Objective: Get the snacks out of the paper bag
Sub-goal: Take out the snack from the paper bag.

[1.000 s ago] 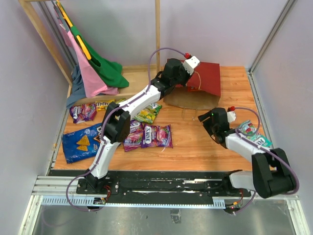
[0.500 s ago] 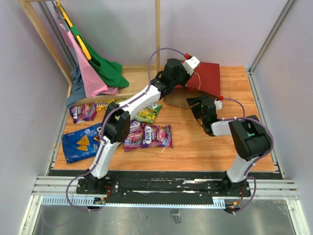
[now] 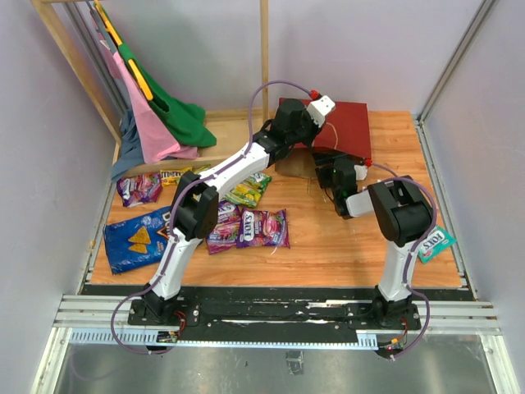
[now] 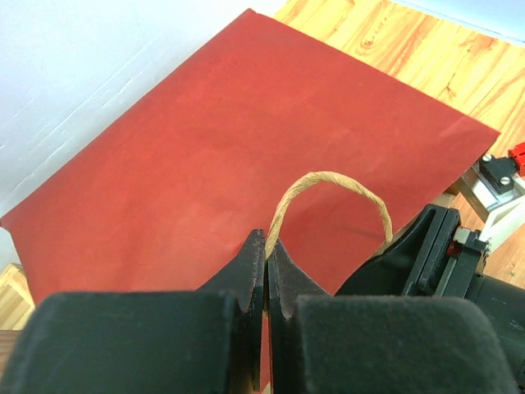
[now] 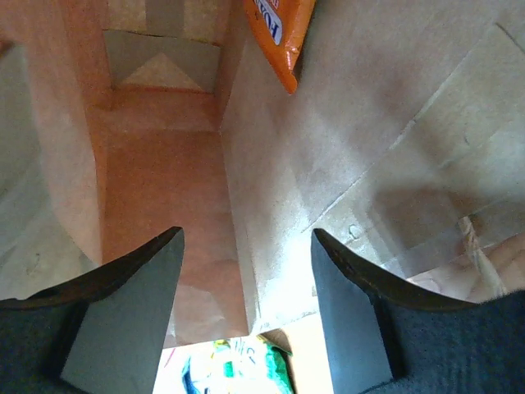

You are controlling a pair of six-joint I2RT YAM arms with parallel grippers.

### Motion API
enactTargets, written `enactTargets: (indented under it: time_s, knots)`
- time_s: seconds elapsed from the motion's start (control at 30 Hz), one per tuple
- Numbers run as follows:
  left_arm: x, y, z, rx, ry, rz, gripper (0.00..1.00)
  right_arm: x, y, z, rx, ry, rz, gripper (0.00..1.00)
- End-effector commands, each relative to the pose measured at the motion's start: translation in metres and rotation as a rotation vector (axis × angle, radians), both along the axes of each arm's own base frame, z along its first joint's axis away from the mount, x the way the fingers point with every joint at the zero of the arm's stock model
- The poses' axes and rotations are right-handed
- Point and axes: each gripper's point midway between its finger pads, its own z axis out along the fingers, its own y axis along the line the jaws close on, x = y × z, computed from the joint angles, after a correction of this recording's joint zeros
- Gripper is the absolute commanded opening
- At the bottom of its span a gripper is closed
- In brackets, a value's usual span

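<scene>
Wooden tabletop (image 3: 328,246) runs out to pale walls, with pink and green garments (image 3: 164,115) hanging at the far left. I have the left gripper (image 4: 267,258) clenched on the handle (image 4: 328,182) of the paper bag (image 3: 349,131). The string loops up from between its closed fingers, and the bag's dark red side fills the view just beyond them.

The right gripper (image 5: 246,246) is inside the bag's mouth, its fingers (image 5: 131,287) spread apart with nothing between them. Brown paper walls sit on both sides of it. An orange packet (image 5: 279,37) lies deeper in the bag, ahead of the gripper and slightly toward its right finger, not touching it.

The other snacks are out on the table. The blue chip bag (image 3: 135,238), purple packets (image 3: 262,227) and a yellow-green packet (image 3: 246,190) lie around the left arm's forearm, well behind its gripper. A teal packet (image 3: 435,243) rests just beside the right arm's elbow, far behind that gripper.
</scene>
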Motion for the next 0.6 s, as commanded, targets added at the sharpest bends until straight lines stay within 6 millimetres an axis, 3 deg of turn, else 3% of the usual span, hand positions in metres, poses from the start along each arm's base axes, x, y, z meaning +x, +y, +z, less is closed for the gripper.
enactTargets:
  time_s: [0.0,0.07,0.23,0.57]
  knots:
    - [0.006,0.009,0.034,-0.033,-0.049,0.022,0.01,0.011,0.004,0.019,0.04,-0.064,-0.071,0.66]
    - [0.003,0.009,0.037,-0.03,-0.045,0.01,0.0,0.012,0.001,0.003,0.032,-0.035,-0.092,0.67]
    - [-0.001,0.008,0.042,-0.035,-0.031,-0.006,0.0,0.022,0.003,0.004,0.008,-0.037,-0.103,0.69]
    - [-0.006,0.005,0.05,-0.053,-0.002,-0.022,0.01,0.026,0.011,-0.012,-0.039,-0.026,-0.161,0.71]
